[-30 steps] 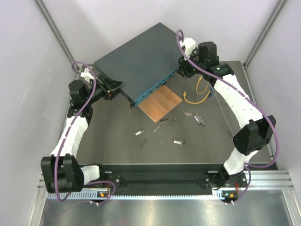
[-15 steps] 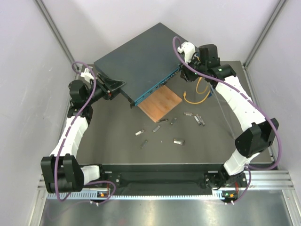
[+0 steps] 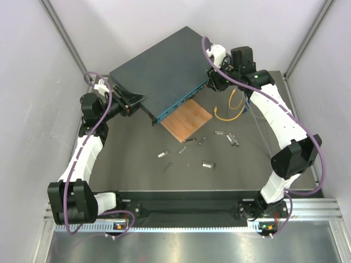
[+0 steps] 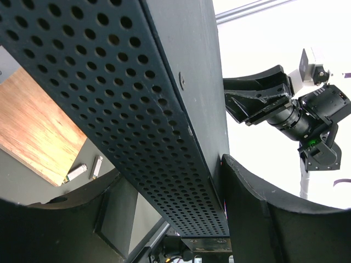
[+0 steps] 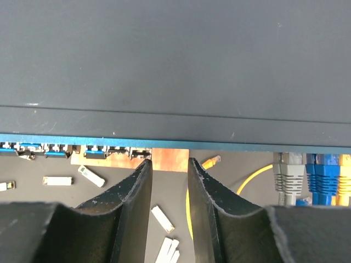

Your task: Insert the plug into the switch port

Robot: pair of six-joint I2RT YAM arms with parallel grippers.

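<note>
White walls [image 3: 137,22] enclose a dark grey tabletop [image 3: 137,175], with both arm bases bolted at its near edge. Item 1: switch [image 3: 162,74], a dark blue-grey flat box set diagonally over the far-left part of the tabletop and reaching toward the far edge, its teal face [image 3: 178,104] turned to the table's middle. Its perforated short side points to the left edge. Item 2: left gripper [image 3: 137,101], by the left edge, clenched on the switch's perforated end with one finger on each side of the box. Item 3: right gripper [image 3: 211,82], near the far-right corner at the switch's other end. Its fingers [image 5: 134,192] are parted by a narrow gap with nothing between them, and the tips sit just under the teal face. Item 4: wooden square [image 3: 186,120], thin and brown, lying flat just beside the teal face and partly under it. Item 5: yellow cable [image 3: 233,112], looped loose on the tabletop toward the right edge. Its plug [image 5: 211,160] lies free of the sockets [image 5: 93,150]. Item 6: silver modules [image 3: 207,163], small and scattered across the middle of the tabletop. Item 7: grey, blue and yellow connectors [image 5: 310,175], grouped just below the teal face in the right wrist view; whether they are seated cannot be told.
</note>
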